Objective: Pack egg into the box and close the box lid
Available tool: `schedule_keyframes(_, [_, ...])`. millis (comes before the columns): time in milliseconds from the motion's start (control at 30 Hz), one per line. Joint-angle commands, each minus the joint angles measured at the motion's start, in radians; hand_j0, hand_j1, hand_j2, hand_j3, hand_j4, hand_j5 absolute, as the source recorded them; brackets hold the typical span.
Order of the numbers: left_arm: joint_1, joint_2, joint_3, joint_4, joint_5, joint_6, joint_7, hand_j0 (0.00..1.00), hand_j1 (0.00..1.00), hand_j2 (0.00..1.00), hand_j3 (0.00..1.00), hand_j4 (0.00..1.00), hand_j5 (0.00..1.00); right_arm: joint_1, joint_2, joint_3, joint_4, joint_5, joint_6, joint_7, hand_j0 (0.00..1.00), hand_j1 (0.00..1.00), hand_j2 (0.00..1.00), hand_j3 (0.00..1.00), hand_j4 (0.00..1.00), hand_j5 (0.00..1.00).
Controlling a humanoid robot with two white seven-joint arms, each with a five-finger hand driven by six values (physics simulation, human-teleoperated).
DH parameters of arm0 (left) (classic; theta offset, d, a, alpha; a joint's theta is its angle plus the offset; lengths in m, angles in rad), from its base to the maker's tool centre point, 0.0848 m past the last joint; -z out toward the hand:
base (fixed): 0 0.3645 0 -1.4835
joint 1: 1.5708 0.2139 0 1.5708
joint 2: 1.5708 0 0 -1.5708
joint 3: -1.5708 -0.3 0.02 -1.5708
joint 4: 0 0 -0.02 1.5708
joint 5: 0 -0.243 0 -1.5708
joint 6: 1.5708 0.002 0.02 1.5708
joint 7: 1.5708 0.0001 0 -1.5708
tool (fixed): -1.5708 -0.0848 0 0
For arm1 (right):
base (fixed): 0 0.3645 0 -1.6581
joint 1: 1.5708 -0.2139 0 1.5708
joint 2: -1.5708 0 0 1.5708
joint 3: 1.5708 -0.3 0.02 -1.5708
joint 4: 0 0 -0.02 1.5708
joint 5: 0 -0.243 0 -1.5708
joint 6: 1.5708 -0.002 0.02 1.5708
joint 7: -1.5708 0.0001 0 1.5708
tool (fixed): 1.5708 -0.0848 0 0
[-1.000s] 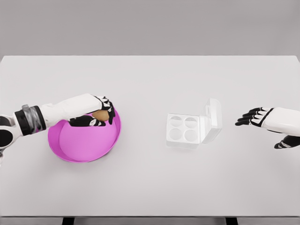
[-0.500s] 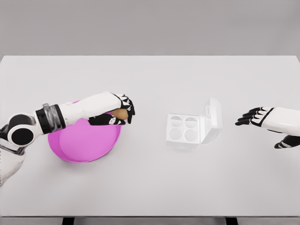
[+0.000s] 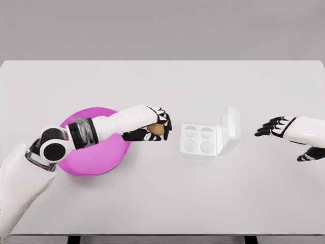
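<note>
Head view gives us the whole white table (image 3: 162, 193) from above. Our left hand (image 3: 152, 127) sits a little left of the frame's centre, its arm reaching in from the lower left across the pink bowl (image 3: 94, 157). Its fingers (image 3: 163, 118) are curled around the brown egg (image 3: 155, 130), which shows between the dark fingertips and the thumb below. We see the egg held above the bare tabletop, just past the bowl's right rim and to the left of the box (image 3: 199, 140), with a clear gap between hand and box. The box lies right of centre with four round cups, none of them filled as far as we can see. Its lid (image 3: 231, 129) stands raised on the box's right side, tilted away from the cups. Our right hand (image 3: 278, 127) shows at the right edge of the frame, fingers loosely spread toward the lid, touching nothing and well apart from the box.
</note>
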Motion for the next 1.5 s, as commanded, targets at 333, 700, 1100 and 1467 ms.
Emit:
schedule_keyframes(333, [-0.002, -0.132, -0.012, 0.050, -0.111, 0.002, 0.001, 0.31, 0.31, 0.31, 0.31, 0.31, 0.31, 0.005, -0.001, 0.000, -0.038, -0.007, 0.003, 0.000, 1.00, 1.00, 1.00, 1.00, 1.00, 1.00])
schedule_keyframes(700, [-0.052, -0.230, -0.048, 0.155, -0.178, -0.007, 0.001, 0.31, 0.31, 0.31, 0.31, 0.31, 0.31, 0.005, -0.003, 0.000, -0.036, -0.007, 0.003, 0.000, 1.00, 1.00, 1.00, 1.00, 1.00, 1.00])
schedule_keyframes(1100, [-0.107, -0.296, -0.071, 0.279, -0.194, -0.016, 0.001, 0.33, 0.33, 0.33, 0.33, 0.33, 0.33, 0.003, -0.003, 0.000, -0.030, -0.007, 0.003, 0.000, 1.00, 1.00, 1.00, 1.00, 1.00, 1.00])
schedule_keyframes(1467, [-0.133, -0.321, -0.074, 0.345, -0.194, -0.065, 0.001, 0.63, 0.63, 0.63, 0.63, 0.63, 0.63, 0.003, -0.003, 0.000, -0.029, -0.007, 0.003, 0.000, 1.00, 1.00, 1.00, 1.00, 1.00, 1.00])
